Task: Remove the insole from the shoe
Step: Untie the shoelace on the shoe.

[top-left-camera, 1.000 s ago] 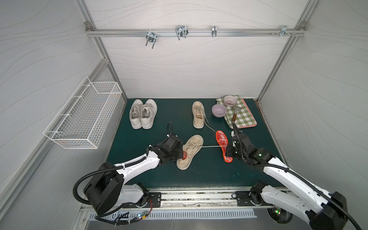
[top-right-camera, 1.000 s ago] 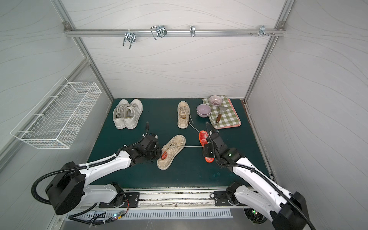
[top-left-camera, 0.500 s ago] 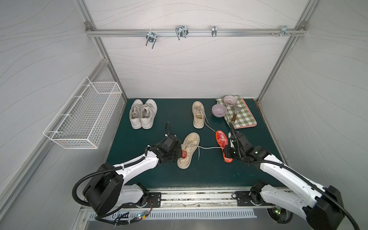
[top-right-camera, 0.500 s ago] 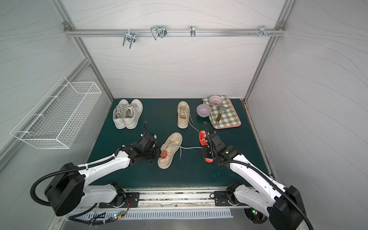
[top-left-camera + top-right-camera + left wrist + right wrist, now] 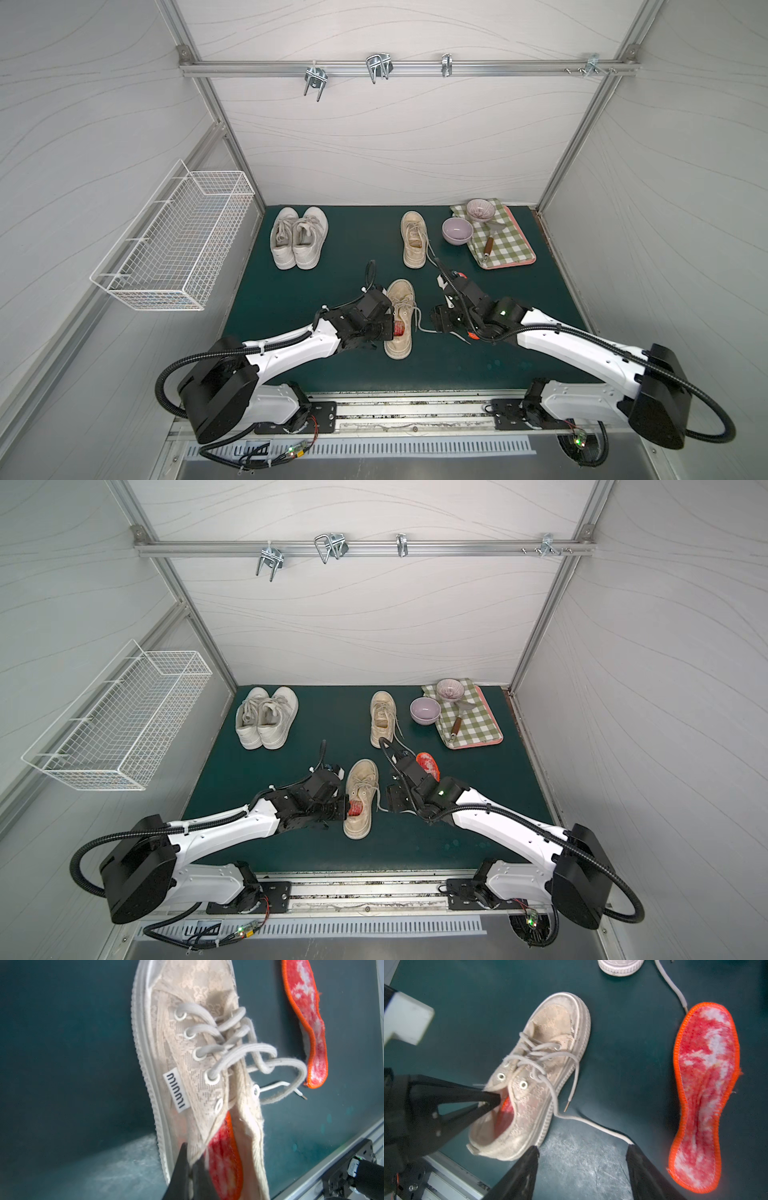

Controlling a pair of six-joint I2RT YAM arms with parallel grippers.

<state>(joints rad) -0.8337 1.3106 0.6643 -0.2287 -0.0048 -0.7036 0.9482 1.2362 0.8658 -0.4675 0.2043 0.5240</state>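
Red-mottled, orange-edged insole [image 5: 224,1163] inside the worn beige lace-up shoe [image 5: 193,1076]

Beige lace-patt. shoe [image 5: 550,1028], red/white mottled loose insole [image 5: 704,1088] w/ orange edge, dk green mat [image 5: 623,1043].

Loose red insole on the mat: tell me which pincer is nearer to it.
Right. The right pincer hangs open beside the loose insole. The left pincer grips the beige shoe at its rim, farther off.
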